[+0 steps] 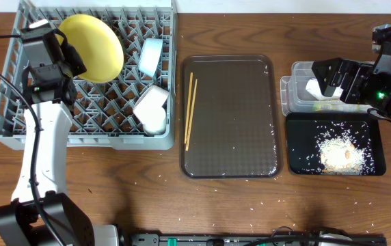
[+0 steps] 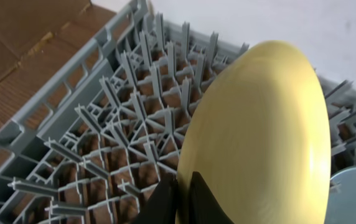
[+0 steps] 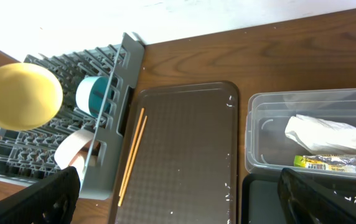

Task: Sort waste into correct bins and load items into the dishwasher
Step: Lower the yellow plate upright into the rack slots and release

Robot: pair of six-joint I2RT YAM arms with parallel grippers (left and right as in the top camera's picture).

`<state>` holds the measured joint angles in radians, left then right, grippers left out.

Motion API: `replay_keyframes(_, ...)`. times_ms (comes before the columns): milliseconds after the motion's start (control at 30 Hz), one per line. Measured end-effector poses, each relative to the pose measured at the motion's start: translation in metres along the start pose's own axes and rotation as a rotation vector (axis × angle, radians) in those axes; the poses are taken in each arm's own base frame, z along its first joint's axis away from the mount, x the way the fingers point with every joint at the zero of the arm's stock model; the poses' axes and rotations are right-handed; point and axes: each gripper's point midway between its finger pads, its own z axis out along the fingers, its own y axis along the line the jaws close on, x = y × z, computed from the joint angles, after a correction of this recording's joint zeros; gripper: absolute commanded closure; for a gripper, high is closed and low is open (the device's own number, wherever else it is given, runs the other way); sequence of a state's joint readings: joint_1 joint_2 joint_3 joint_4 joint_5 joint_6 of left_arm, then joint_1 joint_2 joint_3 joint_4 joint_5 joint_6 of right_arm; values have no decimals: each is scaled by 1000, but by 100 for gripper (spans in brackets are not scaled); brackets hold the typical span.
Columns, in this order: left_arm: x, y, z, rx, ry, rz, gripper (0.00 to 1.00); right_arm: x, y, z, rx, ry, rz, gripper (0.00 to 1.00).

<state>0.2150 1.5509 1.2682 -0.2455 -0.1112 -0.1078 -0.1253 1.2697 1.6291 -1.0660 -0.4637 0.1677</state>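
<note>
Wooden table [image 1: 250, 27], stray grains scattered. At left, a yellow plate [image 1: 96, 44] is pinched at its rim by the closed left gripper [image 2: 179, 190] and held tilted over the rack [image 1: 18, 130] pegs. A blue bowl [image 1: 150, 56] and a white bowl [image 1: 151, 102] are lodged in the rack's right side. Chopsticks [image 1: 190, 109] are laid on the brown tray [image 1: 230, 157]. Napkin [image 1: 314, 87] and wrapper [image 1: 332, 106] are seen in the tub [image 1: 294, 92]. The right gripper [image 1: 329, 78] is held wide open and empty above it. Rice [image 1: 342, 154] is heaped in the black tray [image 1: 298, 160].

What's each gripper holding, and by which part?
The left gripper pinches the yellow plate at its rim, plate tilted over the dish rack. The right gripper is open, empty, above the clear tub.
</note>
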Motion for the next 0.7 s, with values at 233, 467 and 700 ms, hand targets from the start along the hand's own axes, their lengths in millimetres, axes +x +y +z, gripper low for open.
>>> replay_keyframes(233, 5, 0, 5, -3, 14, 7, 92, 0, 0, 0, 0, 0, 0, 1)
replay_keyframes(467, 9, -5, 5, -31, 10, 45, 93, 0, 0, 0, 0, 0, 0, 1)
replay_keyframes(700, 17, -26, 2, -45, -5, 116, 93, 0, 0, 0, 0, 0, 0, 1)
